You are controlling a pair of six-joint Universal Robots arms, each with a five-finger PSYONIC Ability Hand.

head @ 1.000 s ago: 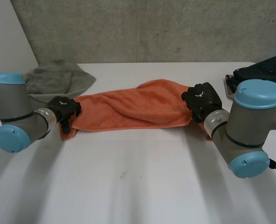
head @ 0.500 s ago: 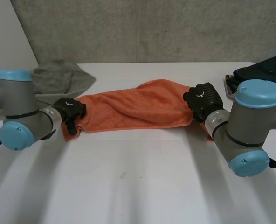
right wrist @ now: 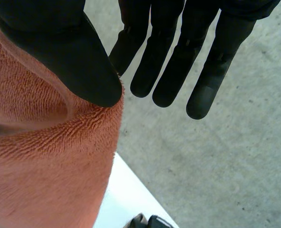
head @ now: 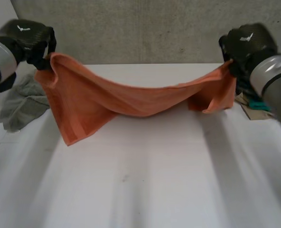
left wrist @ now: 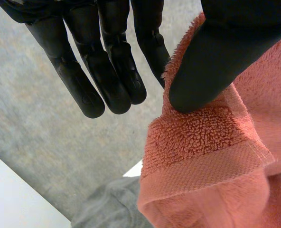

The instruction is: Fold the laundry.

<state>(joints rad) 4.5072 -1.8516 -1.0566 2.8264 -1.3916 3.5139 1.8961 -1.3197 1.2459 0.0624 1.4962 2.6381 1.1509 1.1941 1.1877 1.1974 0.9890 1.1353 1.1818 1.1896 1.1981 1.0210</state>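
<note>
My left hand (head: pixel 29 38) has the orange towel (head: pixel 126 97) by its left corner. The thumb presses the terry against one finger, and the other fingers stand straight and free beside it. Below and left of that corner, the grey cloth (head: pixel 18 102) lies crumpled on the white table (head: pixel 154 190). The towel hangs between my two hands, sagging in its middle, with a long flap drooping under its left end. At the towel's right corner my right hand (head: pixel 247 45) pinches it the same way, thumb on the cloth and remaining fingers straight.
</note>
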